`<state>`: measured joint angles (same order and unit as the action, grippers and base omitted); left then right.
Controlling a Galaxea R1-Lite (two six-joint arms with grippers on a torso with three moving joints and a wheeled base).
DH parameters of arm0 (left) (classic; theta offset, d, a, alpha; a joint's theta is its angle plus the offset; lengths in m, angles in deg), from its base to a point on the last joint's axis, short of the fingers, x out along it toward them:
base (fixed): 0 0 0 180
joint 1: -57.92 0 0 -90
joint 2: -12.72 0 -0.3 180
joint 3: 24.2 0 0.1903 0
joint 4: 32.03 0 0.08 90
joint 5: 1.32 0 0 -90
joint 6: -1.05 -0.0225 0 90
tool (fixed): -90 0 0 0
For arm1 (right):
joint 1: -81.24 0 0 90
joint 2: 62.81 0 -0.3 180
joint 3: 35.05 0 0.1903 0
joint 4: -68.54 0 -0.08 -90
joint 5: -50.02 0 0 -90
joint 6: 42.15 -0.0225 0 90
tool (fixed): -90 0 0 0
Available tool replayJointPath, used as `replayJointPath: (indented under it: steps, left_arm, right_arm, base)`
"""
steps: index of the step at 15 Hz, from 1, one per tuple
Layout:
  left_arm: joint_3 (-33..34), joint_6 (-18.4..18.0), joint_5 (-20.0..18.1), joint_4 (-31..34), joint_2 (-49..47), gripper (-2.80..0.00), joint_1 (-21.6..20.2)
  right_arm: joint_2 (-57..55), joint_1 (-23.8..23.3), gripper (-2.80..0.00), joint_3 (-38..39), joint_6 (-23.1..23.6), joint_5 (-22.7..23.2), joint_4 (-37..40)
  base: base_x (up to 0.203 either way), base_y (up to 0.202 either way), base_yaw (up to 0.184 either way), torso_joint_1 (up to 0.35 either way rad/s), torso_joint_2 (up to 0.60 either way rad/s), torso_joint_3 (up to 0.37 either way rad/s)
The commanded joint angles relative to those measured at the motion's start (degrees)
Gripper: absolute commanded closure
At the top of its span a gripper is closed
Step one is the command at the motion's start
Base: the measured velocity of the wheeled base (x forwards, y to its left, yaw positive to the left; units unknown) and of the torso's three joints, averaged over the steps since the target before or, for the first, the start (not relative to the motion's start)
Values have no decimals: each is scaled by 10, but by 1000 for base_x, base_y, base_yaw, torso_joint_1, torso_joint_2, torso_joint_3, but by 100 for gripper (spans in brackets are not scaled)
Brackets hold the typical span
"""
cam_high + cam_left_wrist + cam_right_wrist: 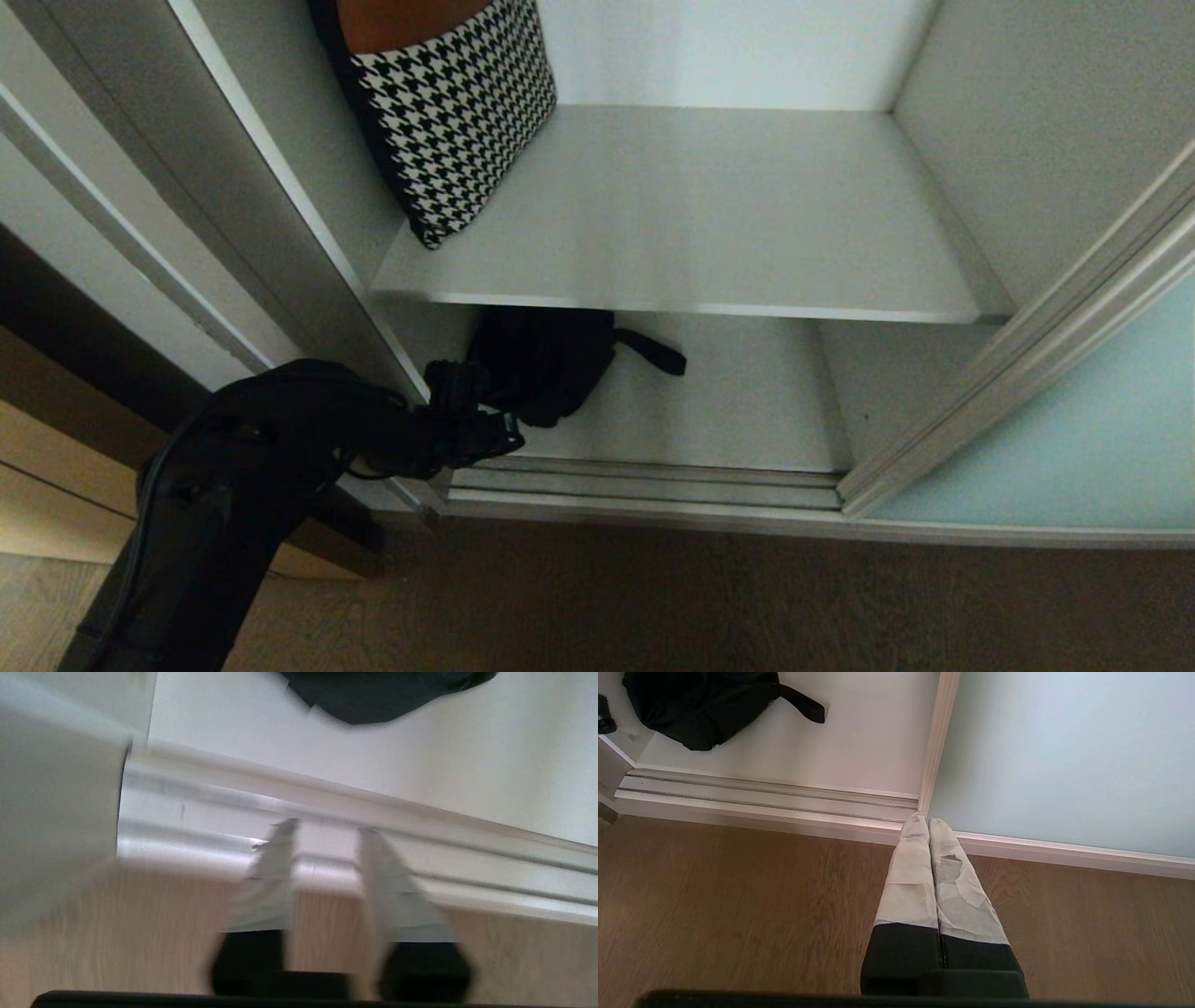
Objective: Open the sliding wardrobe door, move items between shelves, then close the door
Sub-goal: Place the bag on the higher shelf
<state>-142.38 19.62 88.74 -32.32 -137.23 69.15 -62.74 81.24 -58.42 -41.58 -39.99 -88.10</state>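
The black bag [541, 364] is shown on the lower of the shelves [747, 401], just beyond the left gripper [324, 830], whose fingers are parted and empty above the floor track [420, 858]; snagging there is risked. The sliding wardrobe door [1064, 756] is seen beside the right gripper [928, 821], fingers pressed together.

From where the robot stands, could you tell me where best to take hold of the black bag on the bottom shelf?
Probably the black bag's strap, approached from the open front: it juts free onto the bare bottom shelf, while the body slumps shapelessly.
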Motion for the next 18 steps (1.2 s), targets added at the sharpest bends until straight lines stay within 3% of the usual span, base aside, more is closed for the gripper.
replayJointPath:
  steps: [1, 5, 8, 12, 16, 18]
  left_arm:
    - [-28, -8, 1, -44, -23, -280, -3]
    - [-60, -54, -2, -139, -62, -280, -5]
    - [-145, -94, -8, -157, -116, -280, -8]
    - [-158, -106, -104, -112, -141, -280, -15]
    - [-161, -114, -162, -77, -143, -280, -27]
    - [-162, -164, -185, -79, -148, -280, -30]
  right_arm:
    - [0, 0, 0, 1, 0, 0, 0]
    - [0, 0, 0, 1, 0, 0, 0]
    - [0, 0, 0, 1, 0, 0, 0]
    - [0, 0, 0, 0, 0, 0, 0]
    - [0, 0, 0, 0, 0, 0, 0]
    - [0, 0, 0, 1, 0, 0, 0]
  base:
    - [0, 0, 0, 0, 0, 0]
    - [0, 0, 0, 0, 0, 0]
    - [0, 0, 0, 0, 0, 0]
    - [0, 0, 0, 0, 0, 0]
    - [0, 0, 0, 0, 0, 0]
    - [0, 0, 0, 0, 0, 0]
